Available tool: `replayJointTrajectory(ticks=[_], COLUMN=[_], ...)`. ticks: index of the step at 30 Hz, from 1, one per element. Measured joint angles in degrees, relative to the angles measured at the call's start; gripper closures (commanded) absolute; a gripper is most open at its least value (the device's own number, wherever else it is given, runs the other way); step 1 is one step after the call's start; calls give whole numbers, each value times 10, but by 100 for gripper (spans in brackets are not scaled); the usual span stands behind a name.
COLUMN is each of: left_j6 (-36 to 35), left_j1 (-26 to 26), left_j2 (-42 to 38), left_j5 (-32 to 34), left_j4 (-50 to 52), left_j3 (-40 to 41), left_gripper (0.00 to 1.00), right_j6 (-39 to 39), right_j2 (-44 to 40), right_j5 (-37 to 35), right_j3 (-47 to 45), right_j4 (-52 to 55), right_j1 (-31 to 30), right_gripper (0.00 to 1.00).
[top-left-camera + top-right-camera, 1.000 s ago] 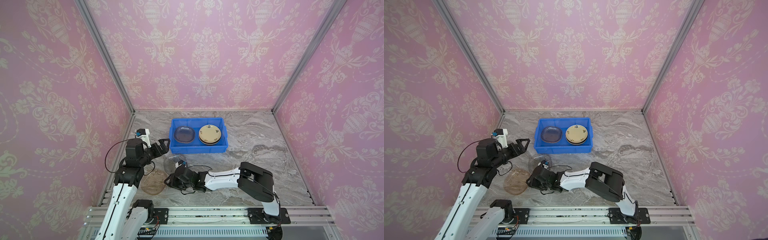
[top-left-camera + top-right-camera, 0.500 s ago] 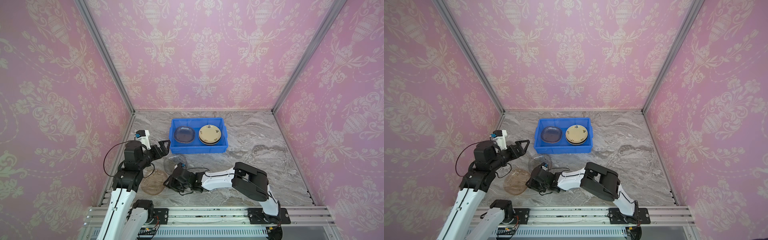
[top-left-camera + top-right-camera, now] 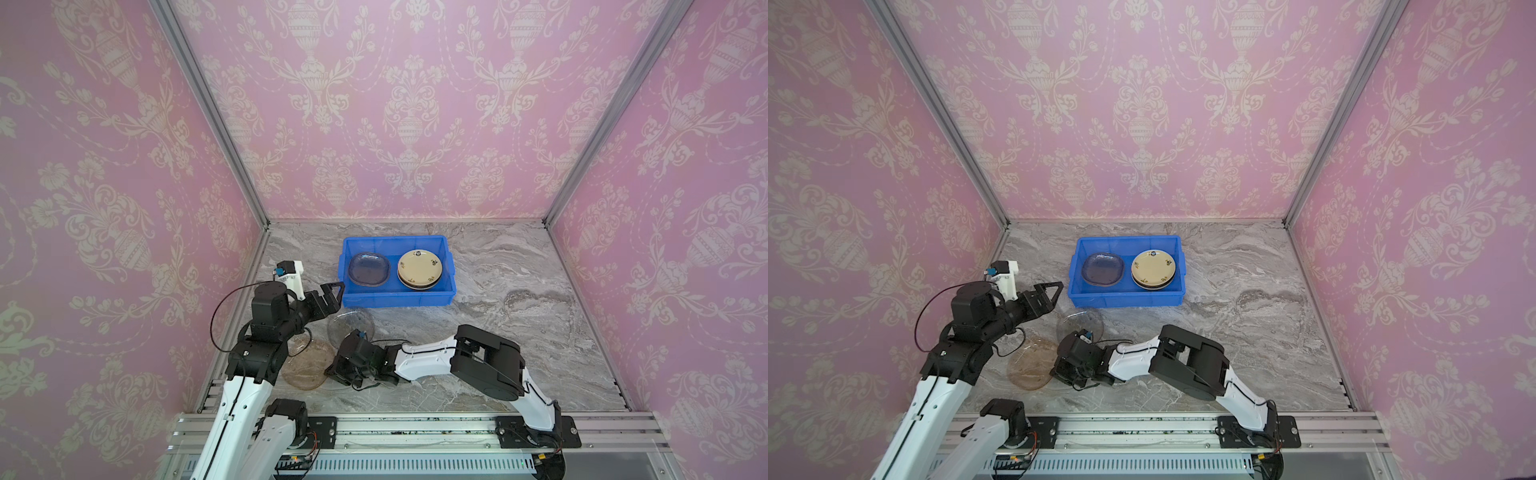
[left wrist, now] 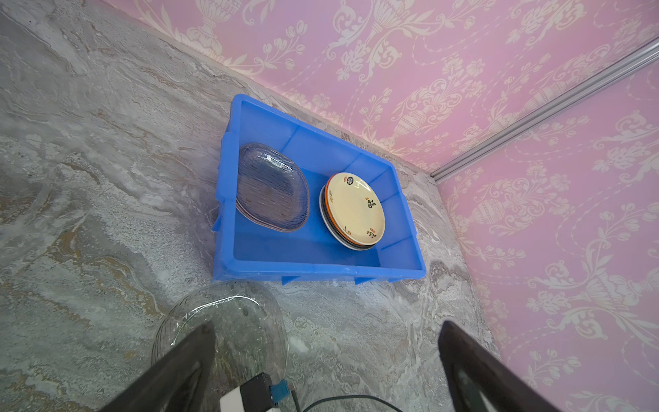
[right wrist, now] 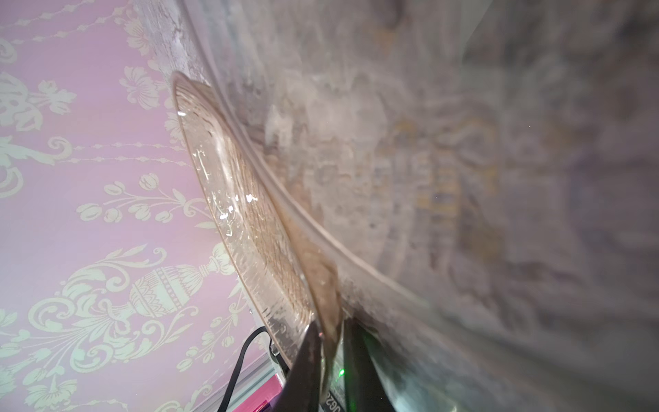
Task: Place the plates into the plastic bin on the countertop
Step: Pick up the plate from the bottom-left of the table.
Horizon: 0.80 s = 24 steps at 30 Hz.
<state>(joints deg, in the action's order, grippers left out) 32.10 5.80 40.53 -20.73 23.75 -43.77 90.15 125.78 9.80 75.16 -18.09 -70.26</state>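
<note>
Right end effector [image 5: 330,324] pinches the amber plate [image 5: 242,199] by its rim; left end effector [image 4: 326,326] gapes wide, blue bin [image 4: 321,273] ahead of it.

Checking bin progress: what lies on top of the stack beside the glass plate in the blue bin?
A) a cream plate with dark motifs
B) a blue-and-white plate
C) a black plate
A: a cream plate with dark motifs is topmost there, beside the glass plate in the blue bin.

Part of a printed label can be read by the right end effector's fingers
</note>
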Motion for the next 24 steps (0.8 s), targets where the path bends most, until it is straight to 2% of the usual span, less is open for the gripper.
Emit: replayJointTrajectory(ticks=[2,5,11,17,24], left_j6=[-1,-1,-1,-7,-11], left_j1=[0,0,0,0,0], left_j2=[-1,-3,-2,19,36], left_j5=[0,1,0,-4,4], left_j4=[0,0,-2,-9,-34], left_j3=[0,0,0,0,-19], left_gripper=[1,1,1,1,1], right_j6=[1,-7,-38,-102,-189], right_j2=[1,1,2,-7,-106], right_j5=[2,4,19,28,16], right_j3=[2,10,48,81,63], right_j4=[2,18,61,119,259], right_j1=[0,1,1,8,55], right_gripper=[89,100,100,100,100])
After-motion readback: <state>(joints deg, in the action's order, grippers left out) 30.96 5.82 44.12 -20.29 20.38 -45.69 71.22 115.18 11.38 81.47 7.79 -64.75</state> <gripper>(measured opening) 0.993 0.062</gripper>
